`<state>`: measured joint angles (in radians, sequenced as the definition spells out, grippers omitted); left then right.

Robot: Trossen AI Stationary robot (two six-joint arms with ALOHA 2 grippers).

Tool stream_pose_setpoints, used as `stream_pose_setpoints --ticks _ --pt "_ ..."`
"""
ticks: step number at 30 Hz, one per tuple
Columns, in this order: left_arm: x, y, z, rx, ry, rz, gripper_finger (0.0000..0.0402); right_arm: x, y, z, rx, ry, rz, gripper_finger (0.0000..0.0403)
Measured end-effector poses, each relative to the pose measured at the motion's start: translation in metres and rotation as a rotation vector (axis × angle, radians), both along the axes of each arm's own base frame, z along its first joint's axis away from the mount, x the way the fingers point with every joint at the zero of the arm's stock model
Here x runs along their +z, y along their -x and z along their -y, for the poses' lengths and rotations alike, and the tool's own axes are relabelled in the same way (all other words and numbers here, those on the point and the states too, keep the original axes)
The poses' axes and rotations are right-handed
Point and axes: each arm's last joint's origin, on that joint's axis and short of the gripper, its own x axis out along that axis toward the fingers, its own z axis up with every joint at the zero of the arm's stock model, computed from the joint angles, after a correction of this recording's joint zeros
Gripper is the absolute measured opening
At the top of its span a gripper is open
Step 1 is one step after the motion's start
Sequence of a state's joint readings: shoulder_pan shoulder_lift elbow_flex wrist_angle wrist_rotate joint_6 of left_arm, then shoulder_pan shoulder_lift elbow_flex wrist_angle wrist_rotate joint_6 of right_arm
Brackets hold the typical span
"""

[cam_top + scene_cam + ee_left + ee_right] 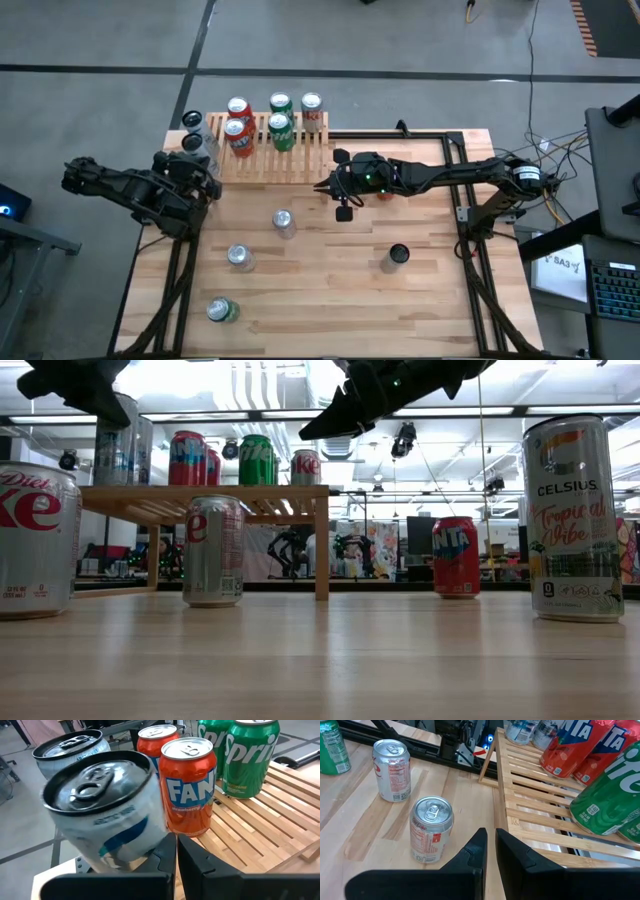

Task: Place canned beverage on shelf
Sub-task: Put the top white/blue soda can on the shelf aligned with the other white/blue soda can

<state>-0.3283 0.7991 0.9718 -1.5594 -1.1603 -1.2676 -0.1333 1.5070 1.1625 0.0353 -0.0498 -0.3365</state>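
1. Hovering just off the shelf's (300, 165) front right corner: right fingers (489, 845), pressed together and empty, aimed along the shelf's front edge.
2. Standing on the desk (330, 300) a little out from the shelf's front edge: Diet Coke can (431, 830), upright, long axis vertical, pull-tab up. Lies below and ahead of the right fingers, apart from them. Probably the next can to fetch, with the right arm looking nearer than the left.
3. Parked at the shelf's left end: left fingers (176, 855), shut with nothing between them. Just beside them, a silver can (102, 805), upright; cannot tell whether it touches them.
4. Already on the shelf: strawberry Fanta cans (189, 790) and Sprite cans (247, 757), all upright, towards the back.
5. Farther from the shelf on the desk: another silver can (240, 257), a green can (222, 310), a Celsius can (578, 520).
6. Materials: thin smooth aluminium cylinders, glossy and slippery, easily dented; shelf of pale wood with narrow parallel slats and gaps, so a can base needs to sit flat across several slats; desk of pale butcher-block wood.
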Motion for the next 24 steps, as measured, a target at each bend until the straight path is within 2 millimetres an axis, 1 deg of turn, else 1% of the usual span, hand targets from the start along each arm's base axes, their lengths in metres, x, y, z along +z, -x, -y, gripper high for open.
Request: stream_pose_setpoints --ticks 7,15,24 --pt "-0.003 -0.010 0.003 0.006 -0.002 -0.009 0.0000 0.000 0.000 0.000 0.001 0.002 -0.001 0.0027" --pt "-0.005 -0.017 0.005 0.045 -0.017 0.038 0.0000 -0.001 0.000 0.000 0.002 0.003 -0.003 0.0027" --pt "-0.018 -0.018 0.002 0.093 -0.045 0.035 0.0000 -0.003 0.001 0.000 0.002 0.003 -0.010 0.0027"
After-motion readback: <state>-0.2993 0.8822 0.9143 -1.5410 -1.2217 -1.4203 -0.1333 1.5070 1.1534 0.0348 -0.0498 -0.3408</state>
